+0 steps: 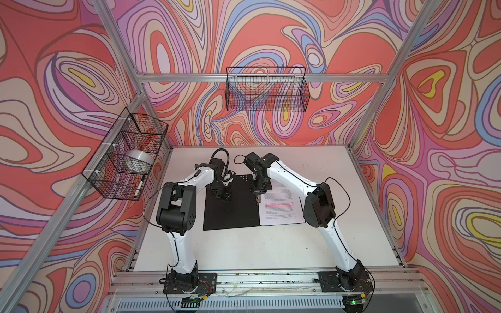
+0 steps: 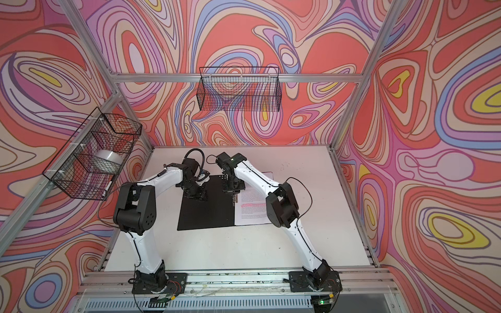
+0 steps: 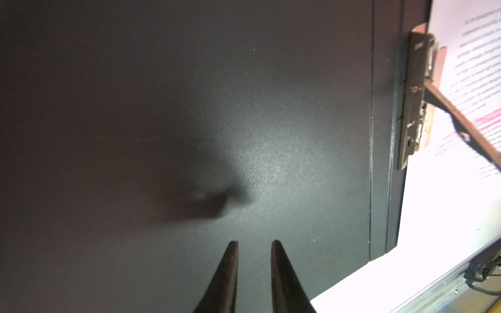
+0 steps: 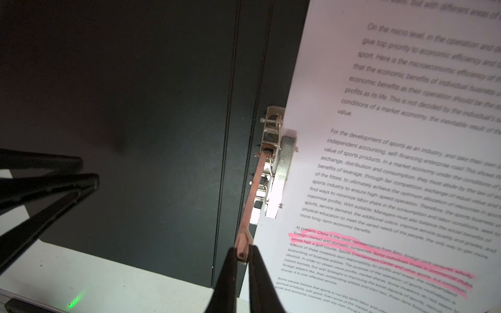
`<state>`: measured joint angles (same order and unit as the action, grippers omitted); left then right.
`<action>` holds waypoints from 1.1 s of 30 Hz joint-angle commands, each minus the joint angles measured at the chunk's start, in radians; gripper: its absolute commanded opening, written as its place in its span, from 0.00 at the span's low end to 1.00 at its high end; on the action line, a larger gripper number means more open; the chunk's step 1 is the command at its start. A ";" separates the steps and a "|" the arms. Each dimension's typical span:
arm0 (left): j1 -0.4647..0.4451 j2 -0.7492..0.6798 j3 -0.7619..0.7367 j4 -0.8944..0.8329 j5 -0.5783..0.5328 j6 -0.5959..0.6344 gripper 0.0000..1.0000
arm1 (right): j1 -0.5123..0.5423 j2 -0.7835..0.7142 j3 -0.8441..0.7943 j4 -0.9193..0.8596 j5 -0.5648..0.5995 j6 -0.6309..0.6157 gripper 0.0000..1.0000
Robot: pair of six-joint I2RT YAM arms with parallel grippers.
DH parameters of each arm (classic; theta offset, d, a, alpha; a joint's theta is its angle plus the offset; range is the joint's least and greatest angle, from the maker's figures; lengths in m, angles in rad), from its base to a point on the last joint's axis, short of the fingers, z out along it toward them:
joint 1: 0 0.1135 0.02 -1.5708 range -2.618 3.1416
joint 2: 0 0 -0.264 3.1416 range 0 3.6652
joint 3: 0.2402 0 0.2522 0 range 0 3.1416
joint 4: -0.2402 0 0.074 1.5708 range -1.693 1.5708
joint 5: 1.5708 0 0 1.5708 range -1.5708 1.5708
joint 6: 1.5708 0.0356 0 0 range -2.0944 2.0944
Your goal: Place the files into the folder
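The folder (image 1: 230, 214) (image 2: 206, 215) lies open on the table, black inside facing up. The files (image 1: 280, 206) (image 2: 252, 210), white printed sheets with a pink highlighted band, lie on its right half, their edge under the metal spine clip (image 4: 271, 162) (image 3: 416, 103). My right gripper (image 4: 242, 248) (image 1: 257, 193) is shut on the tip of the clip's lever (image 4: 253, 195), which is raised at an angle. My left gripper (image 3: 254, 242) (image 1: 221, 197) points down at the bare left flap (image 3: 162, 108), its jaws a narrow gap apart with nothing between them.
A wire basket (image 1: 267, 89) hangs on the back wall. A second wire basket (image 1: 124, 157) on the left wall holds a tape roll (image 1: 139, 160) and a marker. White table (image 1: 257, 249) surrounds the folder; a metal rail (image 1: 257, 279) runs along the front.
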<state>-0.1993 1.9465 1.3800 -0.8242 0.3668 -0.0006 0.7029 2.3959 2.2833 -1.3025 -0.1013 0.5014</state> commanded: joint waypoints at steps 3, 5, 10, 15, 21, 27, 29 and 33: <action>0.000 0.022 -0.010 -0.017 0.014 0.008 0.23 | 0.001 0.005 -0.034 -0.020 0.014 -0.009 0.09; 0.000 0.022 -0.010 -0.018 0.016 0.006 0.23 | 0.001 0.001 -0.046 -0.018 0.013 -0.010 0.09; 0.000 0.022 -0.012 -0.016 0.018 0.005 0.23 | 0.001 -0.006 -0.076 -0.016 0.014 -0.007 0.09; 0.000 0.022 -0.013 -0.016 0.019 0.005 0.23 | 0.001 -0.015 -0.106 -0.005 0.015 -0.003 0.09; 0.000 0.025 -0.016 -0.013 0.022 0.003 0.23 | 0.001 -0.017 -0.129 0.005 0.013 -0.001 0.09; 0.000 0.023 -0.021 -0.012 0.023 0.003 0.22 | 0.001 -0.014 -0.150 0.009 0.014 0.000 0.09; 0.000 0.023 -0.020 -0.012 0.022 0.004 0.22 | 0.001 -0.015 -0.155 0.011 0.015 0.000 0.09; 0.000 0.022 -0.019 -0.012 0.023 0.004 0.22 | 0.001 -0.014 -0.162 0.014 0.015 0.000 0.09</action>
<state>-0.1993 1.9541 1.3685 -0.8223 0.3782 -0.0013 0.7082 2.3772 2.1574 -1.2636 -0.1246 0.5018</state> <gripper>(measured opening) 0.225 0.090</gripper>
